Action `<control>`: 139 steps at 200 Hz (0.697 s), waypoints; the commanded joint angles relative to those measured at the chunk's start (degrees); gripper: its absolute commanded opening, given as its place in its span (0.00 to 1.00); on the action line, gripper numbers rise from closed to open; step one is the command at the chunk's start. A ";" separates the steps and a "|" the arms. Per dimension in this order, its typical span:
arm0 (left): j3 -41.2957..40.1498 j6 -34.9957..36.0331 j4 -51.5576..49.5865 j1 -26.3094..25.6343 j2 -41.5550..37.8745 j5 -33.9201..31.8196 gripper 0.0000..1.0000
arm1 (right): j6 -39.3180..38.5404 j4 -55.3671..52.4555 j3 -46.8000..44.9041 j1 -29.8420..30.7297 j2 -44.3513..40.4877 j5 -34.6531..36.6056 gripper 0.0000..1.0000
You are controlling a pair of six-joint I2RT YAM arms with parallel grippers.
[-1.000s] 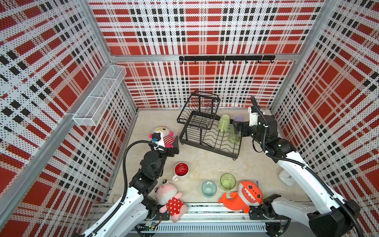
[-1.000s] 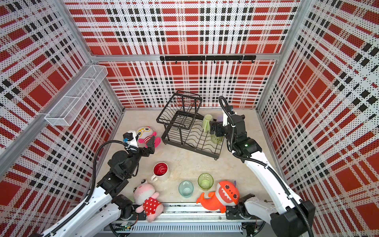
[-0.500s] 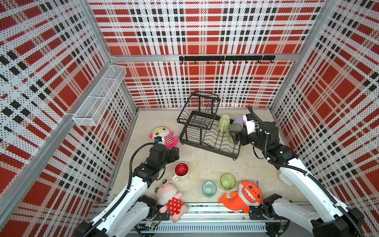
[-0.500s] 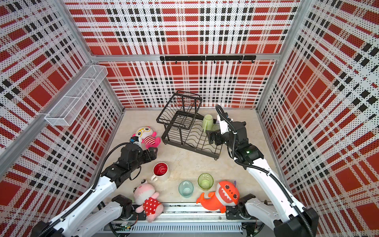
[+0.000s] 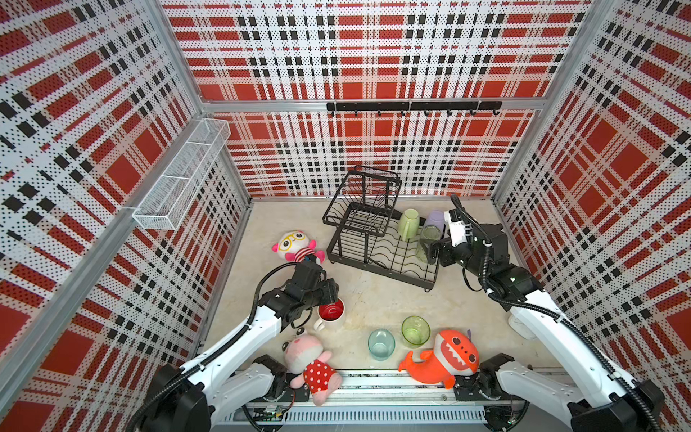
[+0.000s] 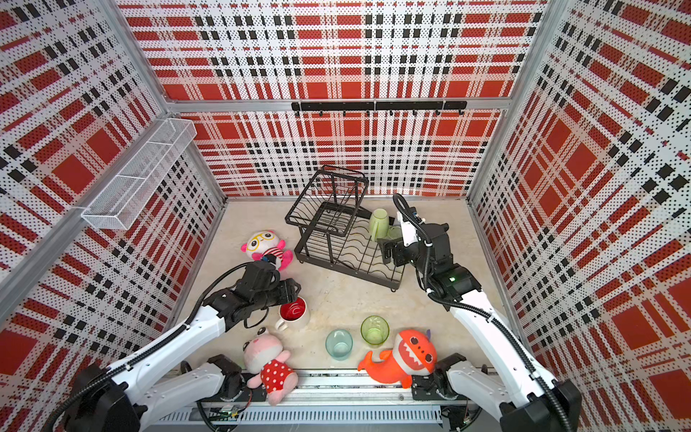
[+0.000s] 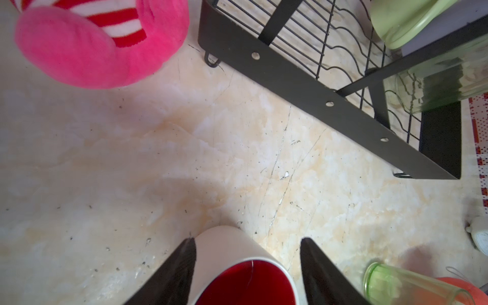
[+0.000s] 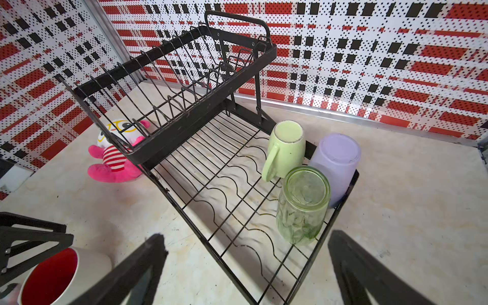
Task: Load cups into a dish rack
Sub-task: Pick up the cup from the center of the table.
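Note:
The white mug with red inside (image 5: 331, 312) (image 6: 295, 312) stands upright on the floor. My left gripper (image 5: 331, 293) (image 7: 248, 240) is open around its rim: neither finger touches it yet. The black dish rack (image 5: 374, 258) (image 8: 211, 111) holds three upturned cups in its base: the pale green mug (image 5: 408, 224) (image 8: 286, 148), the lilac tumbler (image 5: 435, 221) (image 8: 335, 163) and the tall green glass (image 5: 428, 239) (image 8: 303, 206). My right gripper (image 5: 430, 250) (image 8: 245, 237) hangs open and empty over the rack's near corner, beside the tall glass. A short green glass (image 5: 415, 331) and a teal glass (image 5: 381, 344) stand near the front.
Three plush toys lie around: one with glasses (image 5: 297, 247) left of the rack, a pink pig (image 5: 306, 359) and an orange shark (image 5: 445, 359) at the front edge. A white mesh shelf (image 5: 179, 183) hangs on the left wall, a black hook rail (image 5: 411, 106) on the back wall.
My left gripper has dropped from near the glasses plush to the white mug and its jaws have narrowed around it. My right gripper has backed off from the tall green glass, left standing in the rack.

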 commanded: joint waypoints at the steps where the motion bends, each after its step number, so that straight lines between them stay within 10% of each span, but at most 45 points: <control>1: 2.04 1.11 -3.47 0.63 -1.09 0.64 0.67 | -1.42 1.30 -0.64 0.33 -0.90 1.23 1.00; 139: 0.84 -0.48 -9.00 1.06 1.45 3.06 0.51 | -0.58 8.71 -3.36 0.34 -1.63 -2.45 1.00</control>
